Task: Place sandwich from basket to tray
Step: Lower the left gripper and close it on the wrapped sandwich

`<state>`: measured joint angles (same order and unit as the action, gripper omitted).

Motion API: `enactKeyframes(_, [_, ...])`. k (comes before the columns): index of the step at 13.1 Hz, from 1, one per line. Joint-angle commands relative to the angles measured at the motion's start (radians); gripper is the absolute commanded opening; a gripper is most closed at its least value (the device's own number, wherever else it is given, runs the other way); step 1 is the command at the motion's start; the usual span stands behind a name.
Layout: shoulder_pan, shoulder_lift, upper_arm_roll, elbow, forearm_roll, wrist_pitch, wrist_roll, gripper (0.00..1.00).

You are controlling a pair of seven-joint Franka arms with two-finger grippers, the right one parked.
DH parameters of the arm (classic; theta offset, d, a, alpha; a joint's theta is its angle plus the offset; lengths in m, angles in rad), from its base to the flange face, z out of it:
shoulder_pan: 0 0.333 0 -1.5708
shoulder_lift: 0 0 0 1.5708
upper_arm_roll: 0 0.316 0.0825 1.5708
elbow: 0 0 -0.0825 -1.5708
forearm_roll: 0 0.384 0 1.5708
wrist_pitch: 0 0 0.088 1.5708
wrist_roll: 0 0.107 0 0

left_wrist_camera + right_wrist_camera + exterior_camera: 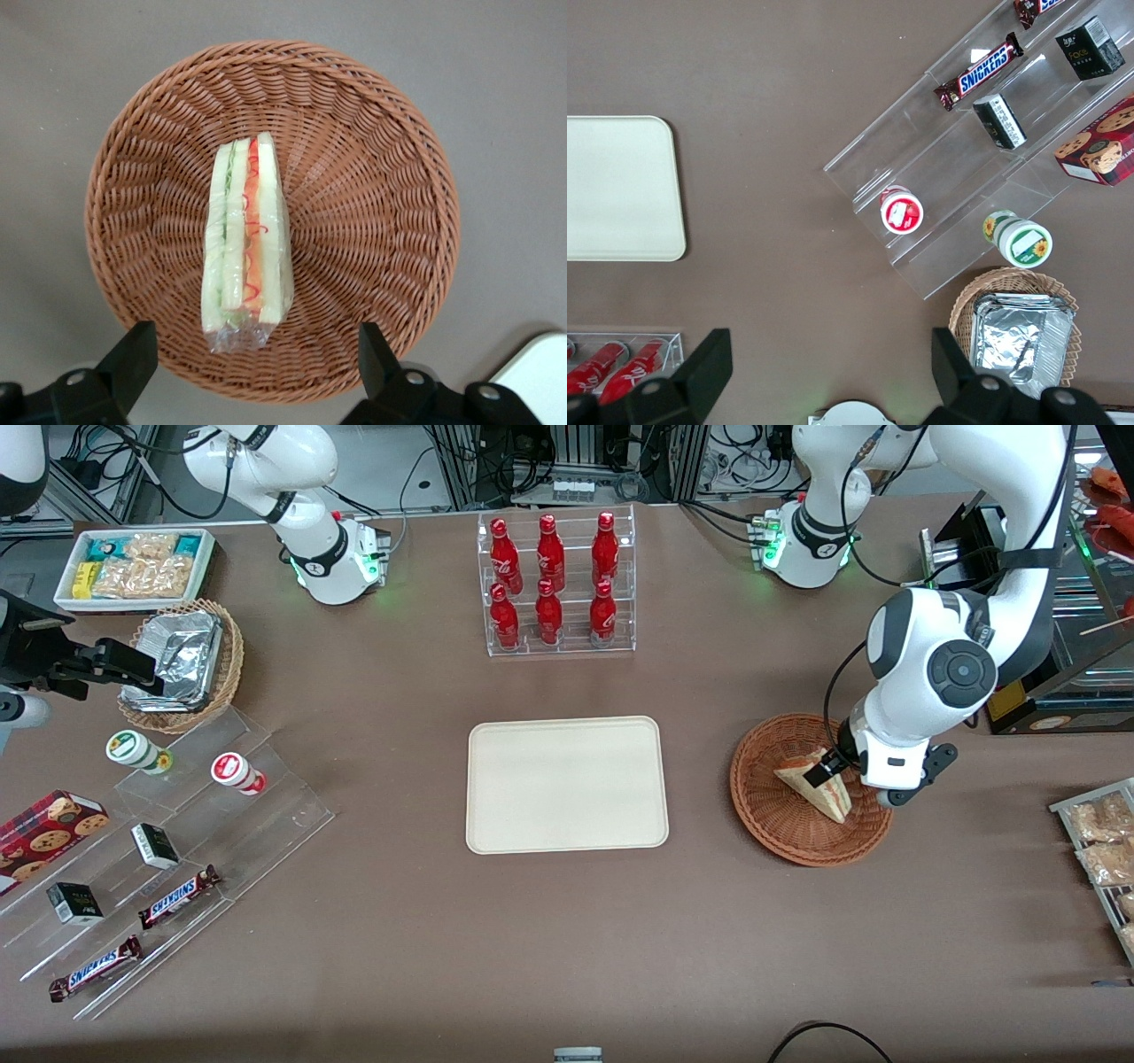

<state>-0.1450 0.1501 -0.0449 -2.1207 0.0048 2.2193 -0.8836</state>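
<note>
Wicker basket holds the sandwich standing on its long edge, so the left gripper hovers above it with fingers spread, straddling the wedge, while the tray sits bare nearby.

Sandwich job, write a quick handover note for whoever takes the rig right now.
Gripper: open, hovering just above the basket, fingers spread wider than the sandwich, nothing held.
Sandwich: in the basket, standing on edge with its filling layers facing up, wrapped, not yet gripped.
Tray: at the table's middle, beside the basket toward the parked arm's end, nothing on it.
Done: the working arm has lined up over the sandwich.
Left: lower, close on the sandwich, lift it out, carry it to the tray, set it down, release.
</note>
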Motion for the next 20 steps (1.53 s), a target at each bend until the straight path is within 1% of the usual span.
enactKeyframes(1, [-0.002,-0.043,0.003,-0.113,0.003,0.126,-0.079,1.00])
enactKeyframes(5, [-0.002,-0.021,0.003,-0.153,0.003,0.198,-0.092,1.00])
enactKeyframes(8, [0.001,0.025,0.003,-0.153,0.003,0.250,-0.100,1.00])
enactKeyframes(13, [0.002,0.077,0.003,-0.154,0.003,0.270,-0.165,1.00])
enactKeyframes(14, [0.002,0.078,0.005,-0.154,0.003,0.269,-0.173,0.96])
enactKeyframes(15, [0.002,0.078,0.005,-0.154,0.003,0.263,-0.190,0.64])
enactKeyframes(16, [0.001,0.077,0.005,-0.154,0.003,0.255,-0.208,0.25])
enactKeyframes(17, [-0.002,0.075,0.005,-0.153,0.003,0.246,-0.215,0.03])
enactKeyframes(18, [-0.002,0.074,0.005,-0.153,0.006,0.235,-0.215,0.00])
enactKeyframes(20, [-0.002,0.054,0.005,-0.144,0.007,0.189,-0.215,0.00])
